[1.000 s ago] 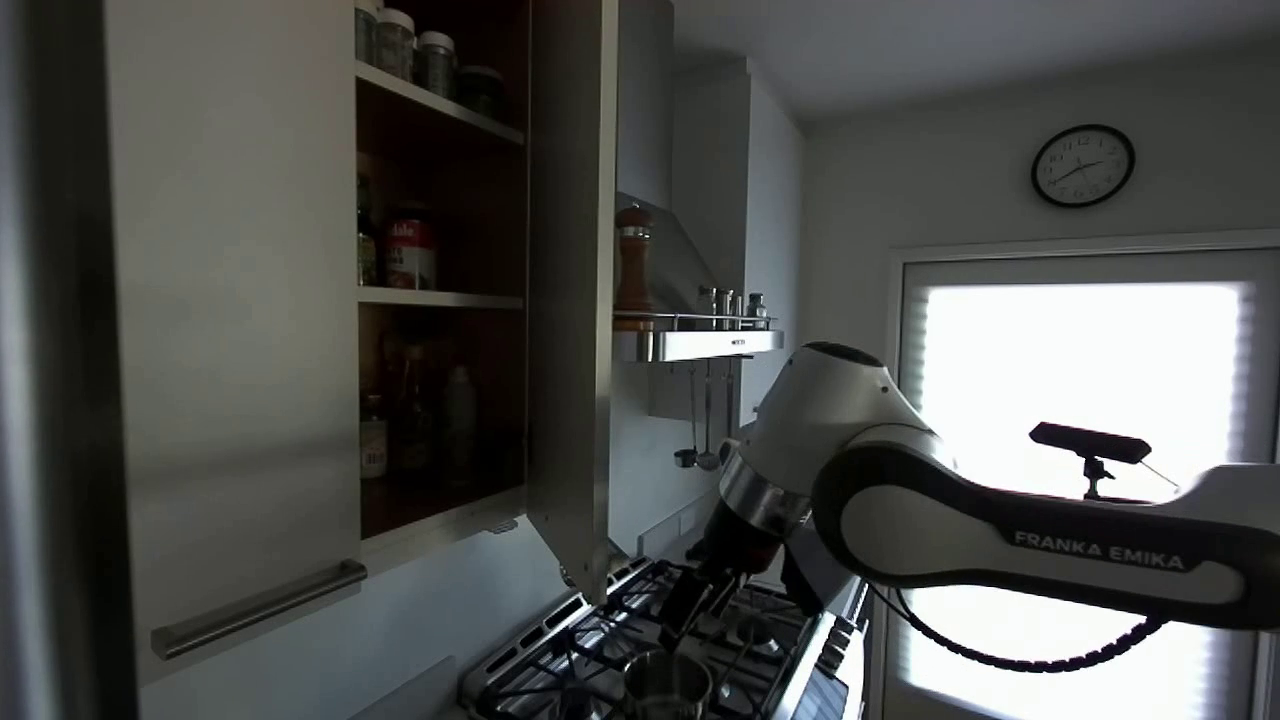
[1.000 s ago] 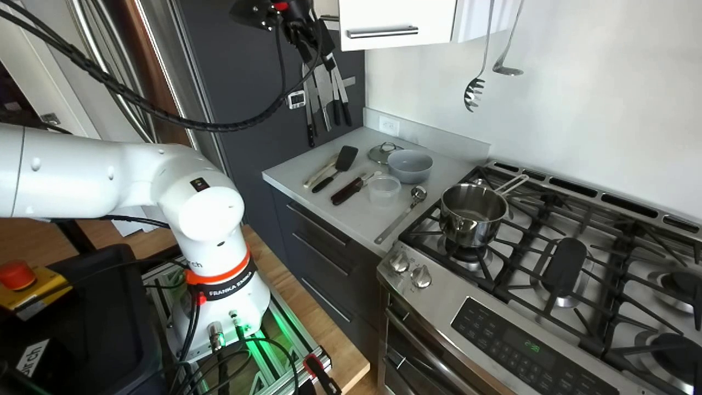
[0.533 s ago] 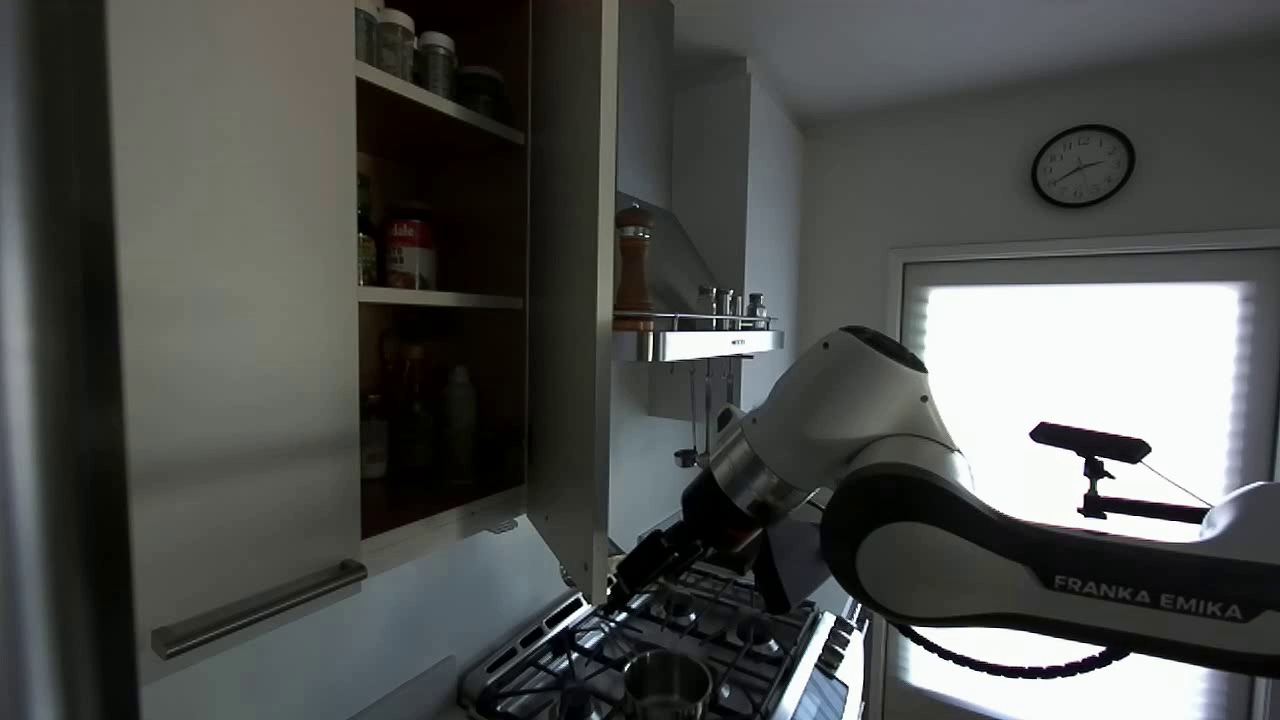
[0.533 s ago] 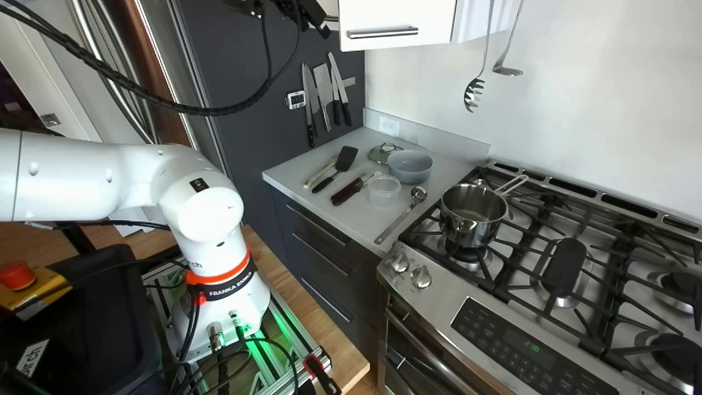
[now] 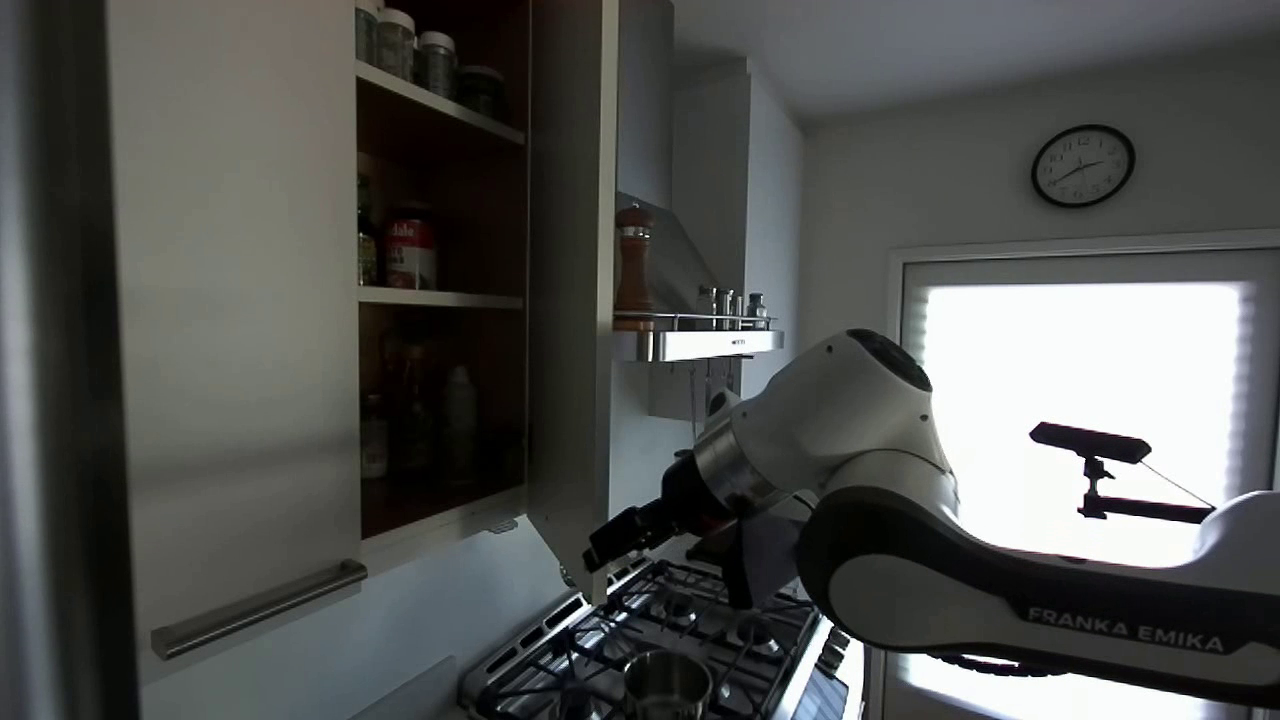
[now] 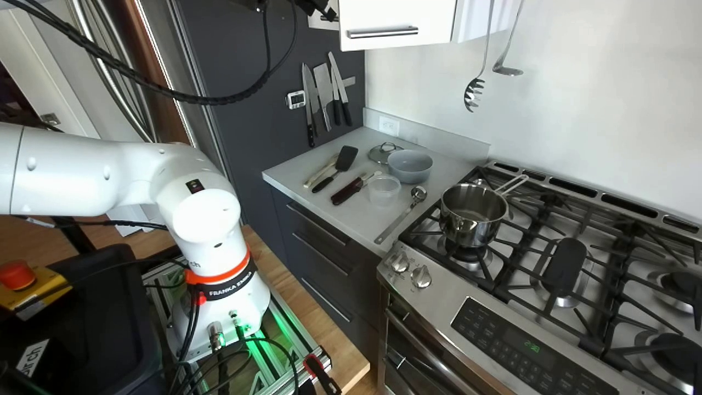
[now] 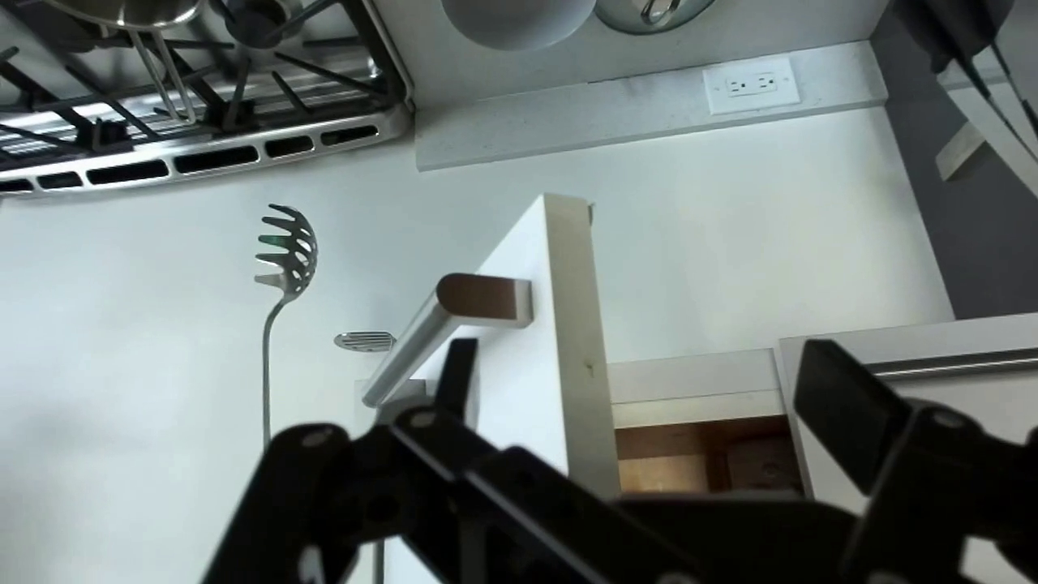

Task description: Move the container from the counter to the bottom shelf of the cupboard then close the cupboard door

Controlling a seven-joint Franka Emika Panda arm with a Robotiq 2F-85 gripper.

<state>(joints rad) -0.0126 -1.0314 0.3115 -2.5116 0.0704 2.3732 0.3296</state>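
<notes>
1. From where I stand, far left in an exterior view: plain grey panel, bar handle along its foot.
2. Next, the cupboard. On the top board, jars, lettering lost in the gloom. On the middle board, a red-and-white can, letters "dale" legible.
3. Its bottom shelf: bottles in shadow; the leftmost wears a pale label I cannot read.
4. There the cupboard door stands open, the pincer at its lower corner, jaws spread wide apart. Wrist view: the door's edge shows in the gap between them, door handle near one side. Whether they touch it, I cannot tell.
5. Right of that, a cooker hood, logo too small to read; the arm, lettered FRANKA EMIKA; a wall clock with numerals.
6. In an exterior view, bottom left: white label, letters ending "rch". Same three letters on the arm's base, FRANKA on its black band.
7. Middle: the counter. Spatula, then the container: clear plastic, upright, just beside a grey bowl. The pincer shows at this view's top edge; the container sits well below it, well apart.
8. Right: steel pot on the gas hob; oven display in green digits, seemingly 2:38.
</notes>
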